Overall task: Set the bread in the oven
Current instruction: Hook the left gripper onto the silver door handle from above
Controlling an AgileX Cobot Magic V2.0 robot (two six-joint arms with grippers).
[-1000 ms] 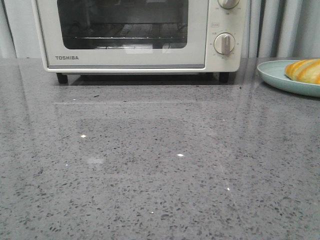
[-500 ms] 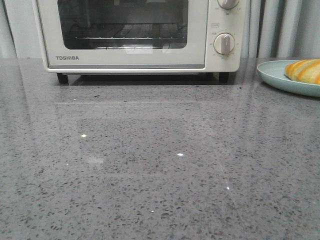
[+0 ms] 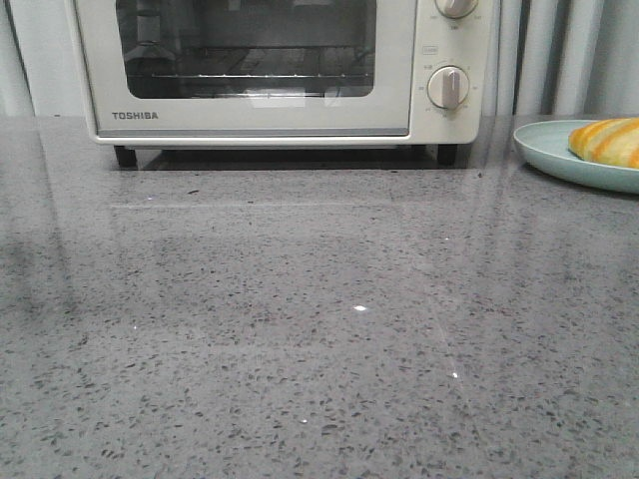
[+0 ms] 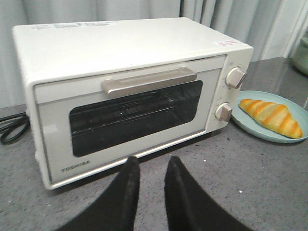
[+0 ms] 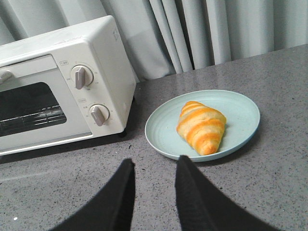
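- Between the earlier front pictures and now: oven (image 3: pixel 280 70), plate (image 3: pixel 574 155) and bread (image 3: pixel 609 142) unchanged in place; the small glint on the counter (image 3: pixel 300 329) at about 9 o'clock is gone, and a dim shadow now lies along the left edge.
- Front view: oven at 12 o'clock, door shut, wire rack visible through glass. Plate at 2 o'clock, cut by frame edge; bread lies on it. No arm visible.
- Left wrist view: left fingers (image 4: pixel 149 192) dark, narrow gap between them, holding nothing, above bare counter in front of the oven door. Handle (image 4: pixel 149 80) runs across the door top. Two knobs at door's right side. Bread on plate just beside the oven's knob end.
- Right wrist view: right fingers (image 5: pixel 155 195) slightly apart, empty, near the plate rim, not touching. Bread rests on the plate, well apart from the oven's inside.
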